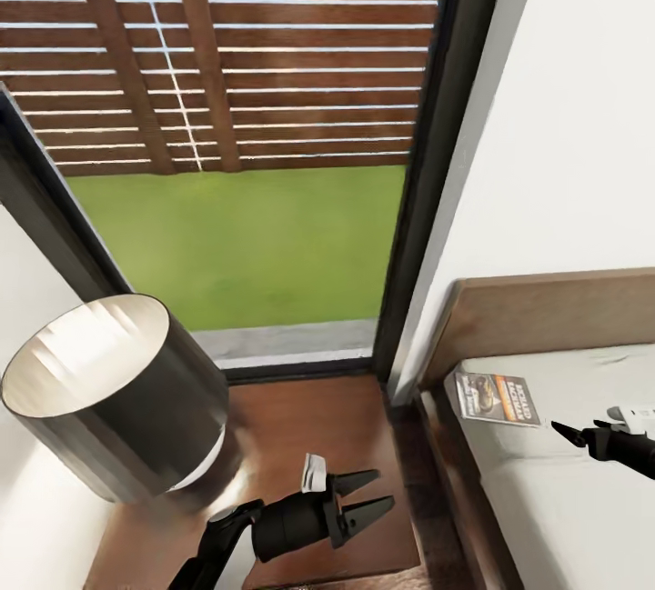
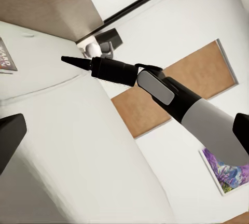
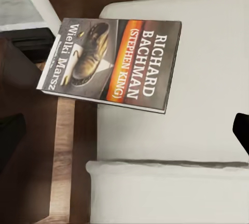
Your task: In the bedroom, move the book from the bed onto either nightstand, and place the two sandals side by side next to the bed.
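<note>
Right tool: mine, over the bed, tips aimed at the book and just short of it. The head view gives only one dark point, but the right wrist view shows the fingers apart. Nothing in it.

Left tool: mine, fingers apart, empty, hanging over the nightstand tabletop.

Book: flat on the mattress corner nearest the headboard. In the right wrist view the book has one end overhanging the mattress edge, above the dark frame and the gap toward the nightstand.

Lamp: dark drum shade, standing on the nightstand tabletop beside the left tool.

Window: dark frame, slatted fence and grass beyond.

Sandals: not located.

Risk, as I judge it: the book is thin and lies flat, so a low push from my right tool could slide it off the overhanging edge into the gap between bed and nightstand. A careless left arm could knock the lamp.
</note>
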